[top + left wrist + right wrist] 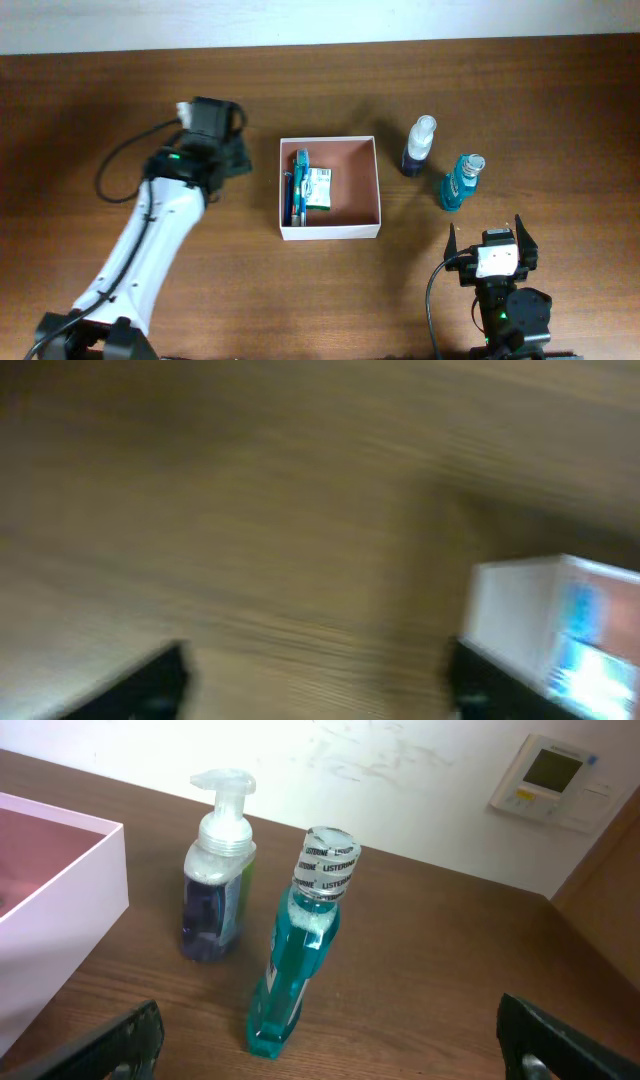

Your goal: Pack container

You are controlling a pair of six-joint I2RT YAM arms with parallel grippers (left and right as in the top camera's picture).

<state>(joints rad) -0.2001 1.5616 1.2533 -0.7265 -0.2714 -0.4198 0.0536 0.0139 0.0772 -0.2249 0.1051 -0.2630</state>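
Container [330, 232], seen from overhead: it sits mid-table on the brown table [100, 80]. Blue tubes [298, 185] and a green-and-white carton [319, 187] lie inside along its left wall; the right half shows bare reddish floor. My left pincer [237, 152] is just beside the container's left wall, apart from it. A pump bottle [418, 147] and a teal mouthwash [460, 182] stand upright to the right of the container, near each other, not touching. My right pincer [490, 238] lies near the mouthwash toward the table's front edge, fingers spread, holding nothing.

Left wrist view, heavily blurred: my left pincer [315, 685] is spread, both dark tips at the lower edge with bare table between them. The container's white wall [510, 610] shows at the right, close to one tip; contact cannot be told.

Right wrist view: my right pincer [340, 1042] is spread wide and empty. The mouthwash [300, 950] stands ahead, the pump bottle [215, 870] behind and left of it, apart. The container's corner [60, 890] fills the left edge.
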